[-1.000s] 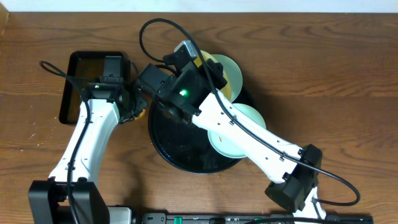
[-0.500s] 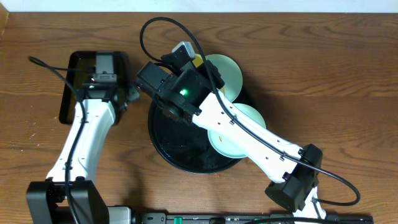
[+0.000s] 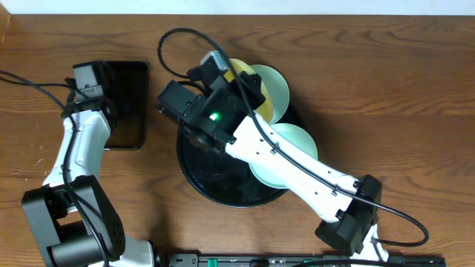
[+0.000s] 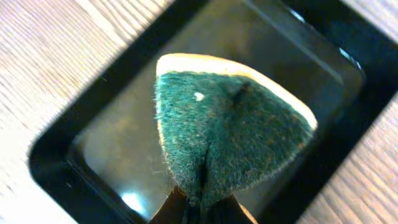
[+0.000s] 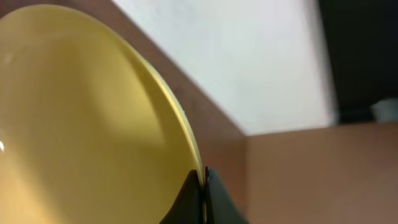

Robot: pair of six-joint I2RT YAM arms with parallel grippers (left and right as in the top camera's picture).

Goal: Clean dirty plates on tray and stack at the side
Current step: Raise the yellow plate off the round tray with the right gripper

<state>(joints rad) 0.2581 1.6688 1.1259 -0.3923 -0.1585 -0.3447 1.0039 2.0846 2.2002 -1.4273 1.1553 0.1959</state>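
Observation:
My right gripper (image 5: 204, 182) is shut on the rim of the pale yellow plate (image 5: 81, 124) and holds it tilted up. From overhead the yellow plate (image 3: 241, 69) shows only in part behind the right arm, at the far edge of the round black tray (image 3: 208, 174). One mint-blue plate (image 3: 273, 85) lies at the tray's far right, half under the yellow one. The other mint-blue plate (image 3: 293, 144) lies on the tray's right side. My left gripper (image 4: 202, 208) is shut on a green and yellow sponge (image 4: 230, 137), held over the rectangular tray.
The small rectangular black tray (image 3: 130, 96) stands left of the round tray, and its rim (image 4: 56, 155) shows in the left wrist view. A black cable (image 3: 174, 41) loops above the right arm. The table is brown wood.
My left arm has swung left, away from the round tray's edge, carrying the sponge over the rectangular tray. My right arm has shifted slightly left with the yellow plate.

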